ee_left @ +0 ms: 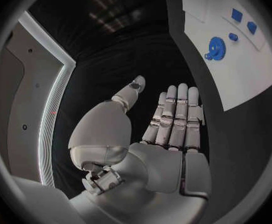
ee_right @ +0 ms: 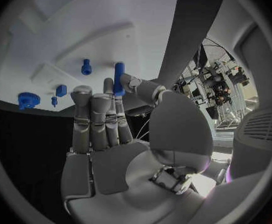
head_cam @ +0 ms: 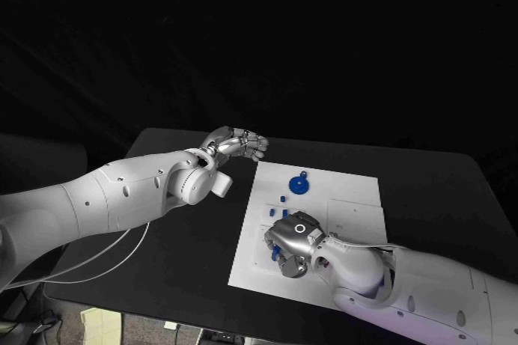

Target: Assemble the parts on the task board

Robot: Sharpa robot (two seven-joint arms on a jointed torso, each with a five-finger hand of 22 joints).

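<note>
The right hand [ee_right: 105, 134] reaches over the white task board [ee_right: 80, 40] with its fingers [ee_right: 81, 114] curled and close together. A long blue peg [ee_right: 118, 77] stands upright, pinched between the thumb and a fingertip. Just beyond the fingers, a short blue pin [ee_right: 86, 66] stands on the board. A small blue block [ee_right: 61, 90], a tiny blue pin [ee_right: 54, 101] and a blue gear [ee_right: 28, 99] lie near the board's edge
</note>
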